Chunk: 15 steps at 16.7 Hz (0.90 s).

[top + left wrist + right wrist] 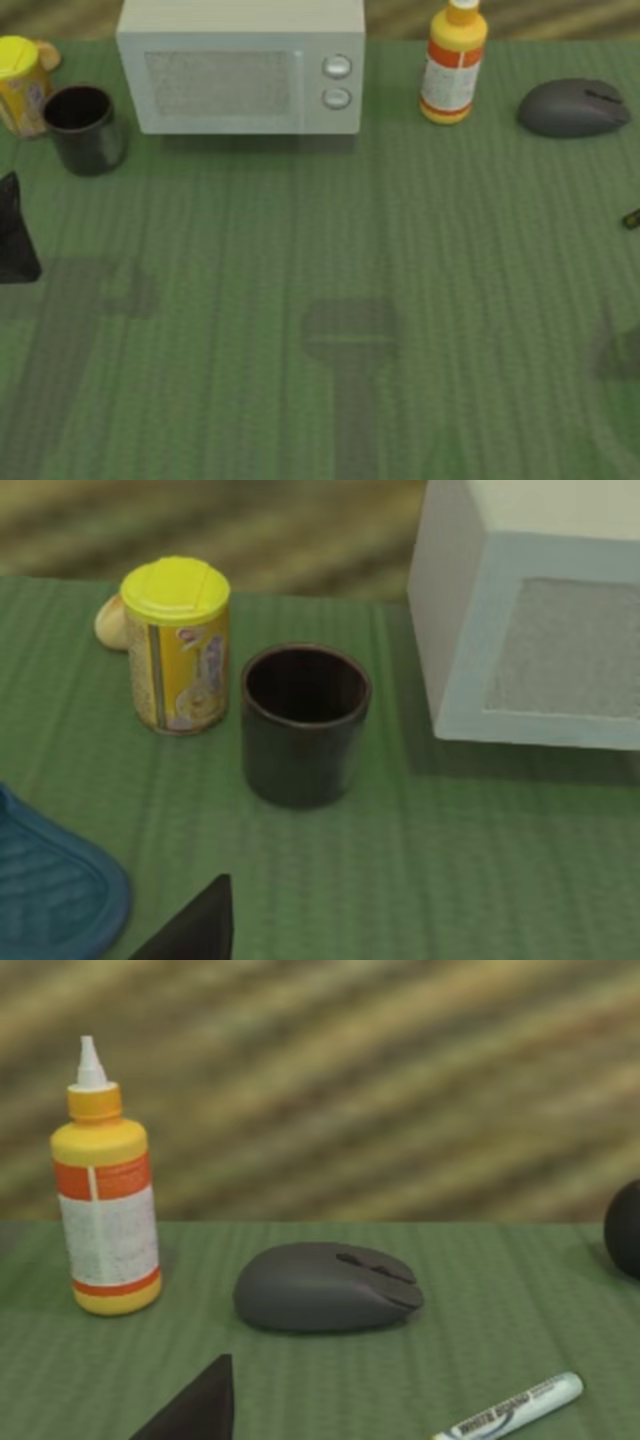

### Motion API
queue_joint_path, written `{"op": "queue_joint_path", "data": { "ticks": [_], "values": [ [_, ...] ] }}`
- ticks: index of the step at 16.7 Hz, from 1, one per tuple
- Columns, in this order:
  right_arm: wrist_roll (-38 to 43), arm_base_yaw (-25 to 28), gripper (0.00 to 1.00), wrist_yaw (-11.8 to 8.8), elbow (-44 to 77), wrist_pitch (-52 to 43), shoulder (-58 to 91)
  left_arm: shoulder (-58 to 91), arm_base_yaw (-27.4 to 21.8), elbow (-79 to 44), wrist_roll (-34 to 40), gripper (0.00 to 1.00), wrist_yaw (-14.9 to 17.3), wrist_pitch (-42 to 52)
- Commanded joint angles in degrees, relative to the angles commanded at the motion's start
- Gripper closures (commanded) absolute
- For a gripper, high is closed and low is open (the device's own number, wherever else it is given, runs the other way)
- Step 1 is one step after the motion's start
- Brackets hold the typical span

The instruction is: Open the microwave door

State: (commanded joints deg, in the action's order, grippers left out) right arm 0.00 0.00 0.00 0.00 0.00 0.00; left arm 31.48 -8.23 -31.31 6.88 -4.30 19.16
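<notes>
Microwave point(240, 65) door point(218, 82) apparently shut, facing near edge.

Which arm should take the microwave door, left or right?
Left, probably. The microwave sits at the table's left, its door shut, and shows close in the left wrist view. The right wrist view shows bottle, mouse and marker.

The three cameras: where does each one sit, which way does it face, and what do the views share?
Top view: above the table, looking down on the microwave; the left gripper's tip shows at the left edge.
Left wrist view: on the left arm, facing the microwave's corner and a dark cup.
Right wrist view: on the right arm, facing a glue bottle and a mouse.
All these things also show from the top.
</notes>
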Motion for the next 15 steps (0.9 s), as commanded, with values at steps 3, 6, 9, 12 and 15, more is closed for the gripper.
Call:
{"op": "queue_joint_path", "data": {
  "ticks": [3,6,9,12,15],
  "values": [
    [0.0,0.0,0.0,0.0,0.0,0.0,0.0,17.88,-4.29,-19.32,4.0,0.0,-2.1,9.26],
    [0.0,0.0,0.0,0.0,0.0,0.0,0.0,36.42,-8.77,-40.81,8.3,0.0,-4.19,18.49],
    [0.0,0.0,0.0,0.0,0.0,0.0,0.0,53.53,-13.11,-61.31,12.47,0.0,-6.19,27.38],
    [0.0,0.0,0.0,0.0,0.0,0.0,0.0,68.89,-17.06,-78.6,16.15,0.0,-8.04,35.76],
    [0.0,0.0,0.0,0.0,0.0,0.0,0.0,82.24,-20.45,-92.34,19.14,0.0,-9.66,43.36]
  ]
}}
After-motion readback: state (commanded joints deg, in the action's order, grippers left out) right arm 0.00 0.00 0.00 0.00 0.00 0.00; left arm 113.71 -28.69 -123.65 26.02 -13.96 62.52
